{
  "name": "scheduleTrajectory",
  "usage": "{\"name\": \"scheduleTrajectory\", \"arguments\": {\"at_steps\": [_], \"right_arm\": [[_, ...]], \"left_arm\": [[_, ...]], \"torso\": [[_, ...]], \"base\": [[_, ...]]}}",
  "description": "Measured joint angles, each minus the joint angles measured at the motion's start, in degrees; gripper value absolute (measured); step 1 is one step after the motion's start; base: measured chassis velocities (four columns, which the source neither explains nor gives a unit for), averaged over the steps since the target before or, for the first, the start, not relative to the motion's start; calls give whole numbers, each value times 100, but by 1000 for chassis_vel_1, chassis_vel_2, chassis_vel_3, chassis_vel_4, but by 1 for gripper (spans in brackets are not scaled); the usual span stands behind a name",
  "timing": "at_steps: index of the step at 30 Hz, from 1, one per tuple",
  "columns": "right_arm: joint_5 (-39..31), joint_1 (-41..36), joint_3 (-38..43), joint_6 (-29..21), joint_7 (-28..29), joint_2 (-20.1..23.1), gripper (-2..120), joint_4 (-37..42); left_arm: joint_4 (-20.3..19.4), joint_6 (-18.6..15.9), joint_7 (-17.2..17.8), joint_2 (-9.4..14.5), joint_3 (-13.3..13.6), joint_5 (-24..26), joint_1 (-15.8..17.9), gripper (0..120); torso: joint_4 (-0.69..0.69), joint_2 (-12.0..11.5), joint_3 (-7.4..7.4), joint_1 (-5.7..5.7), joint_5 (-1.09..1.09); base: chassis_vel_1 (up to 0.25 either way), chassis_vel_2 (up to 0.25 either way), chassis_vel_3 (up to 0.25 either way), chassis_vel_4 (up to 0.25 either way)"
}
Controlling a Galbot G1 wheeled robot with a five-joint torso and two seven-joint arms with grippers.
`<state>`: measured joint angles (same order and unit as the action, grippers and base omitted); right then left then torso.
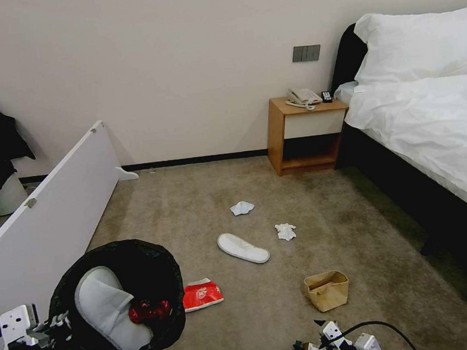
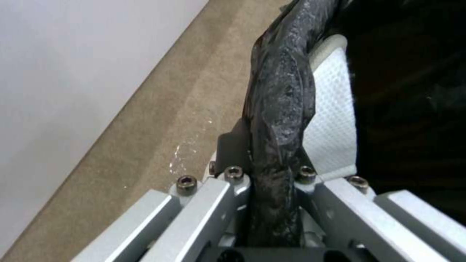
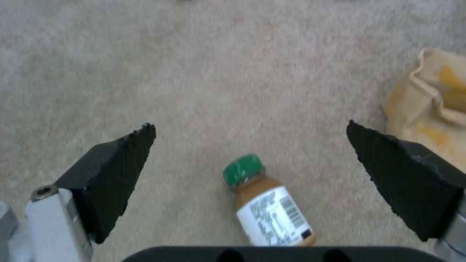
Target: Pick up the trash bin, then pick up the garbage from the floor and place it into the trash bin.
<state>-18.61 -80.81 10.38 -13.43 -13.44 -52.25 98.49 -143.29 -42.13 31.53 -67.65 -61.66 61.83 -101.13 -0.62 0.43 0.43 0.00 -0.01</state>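
1. Right wrist view: the right pincer [image 3: 250, 136] gapes wide and empty over a bottle [image 3: 269, 205] lying flat on the floor [image 3: 218, 72], green cap away from the wrist.
2. Open carpet surrounds it; a brown paper bag [image 3: 432, 109] sits near.
3. The left pincer [image 2: 274, 171] clamps the trash bin [image 1: 119, 305] rim, near left; inside lie a white slipper [image 1: 106, 308] and a red can [image 1: 147, 310].

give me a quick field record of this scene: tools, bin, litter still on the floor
left tool: shut on the trash bin rim, bin held at the robot's left
right tool: open, above a bottle lying on the carpet
in bin: white slipper, red crushed can
on floor: second slipper, red snack packet, brown paper bag, two tissues, bottle
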Motion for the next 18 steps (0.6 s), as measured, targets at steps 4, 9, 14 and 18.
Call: {"name": "scheduleTrajectory", "arguments": {"at_steps": [4,9,14,18], "right_arm": [[53,51,-120,-219,55,75,100,-178],[155,60,-135,-278,54,111,100,-431],[168,143,-194,-279,43,116,100,-604],[168,224,-296,-278,36,97,100,-716]], "left_arm": [[0,0,9,-15,14,2,19,3],[0,0,11,-15,41,-1,35,3],[0,0,12,18,40,4,65,3],[1,0,12,44,35,17,80,3]], "torso": [[-1,0,0,0,0],[-1,0,0,0,1],[-1,0,0,0,1],[-1,0,0,0,0]], "base": [[0,0,0,0],[0,0,0,0],[0,0,0,0],[0,0,0,0]]}}
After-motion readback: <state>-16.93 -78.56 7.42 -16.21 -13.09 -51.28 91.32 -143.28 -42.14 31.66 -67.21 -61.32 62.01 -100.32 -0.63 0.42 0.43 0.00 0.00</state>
